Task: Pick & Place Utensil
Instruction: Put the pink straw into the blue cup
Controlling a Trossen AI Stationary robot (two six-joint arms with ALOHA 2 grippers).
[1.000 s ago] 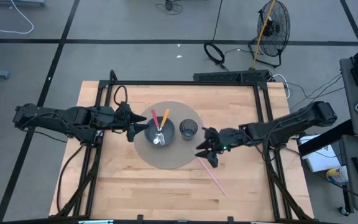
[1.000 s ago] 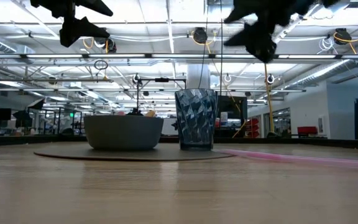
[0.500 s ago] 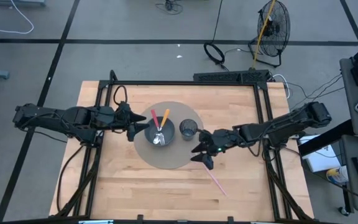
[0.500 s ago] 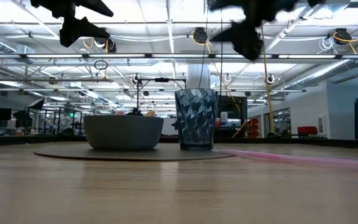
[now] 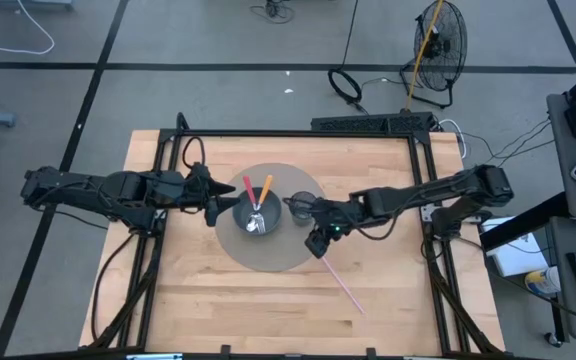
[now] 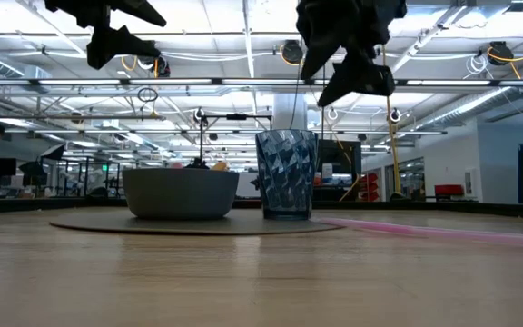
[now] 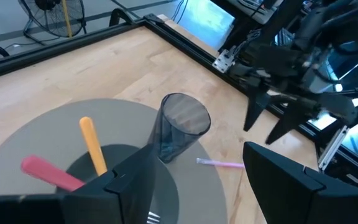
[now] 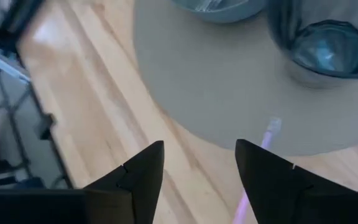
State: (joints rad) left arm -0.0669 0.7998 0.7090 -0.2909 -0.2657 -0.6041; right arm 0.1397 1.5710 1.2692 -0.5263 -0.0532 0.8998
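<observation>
A pink utensil [image 5: 341, 284] lies flat on the wood, its far end [image 8: 272, 126] resting on the edge of the round grey mat [image 5: 268, 255]. On the mat stand a grey bowl [image 5: 256, 213] and a faceted glass [image 5: 303, 207]. The bowl holds a red-handled utensil [image 7: 51, 174] and an orange-handled one [image 7: 92, 146]. My right gripper [image 5: 318, 240] hangs open above the pink utensil's far end, tipped downward, touching nothing. My left gripper [image 5: 213, 205] waits open, raised beside the bowl's left side.
A black frame [image 5: 423, 170] borders the wooden table. Bare wood [image 5: 238, 300] stretches toward the near edge. The two arms face each other across the bowl and glass, which stand close together. A fan [image 5: 438, 40] and cables lie on the floor beyond the far edge.
My right gripper has moved toward the table's left, from beside the pink utensil to over the mat's edge near the glass. It has tipped further downward and rolled. The pink utensil, the bowl and the glass have stayed where they were.
</observation>
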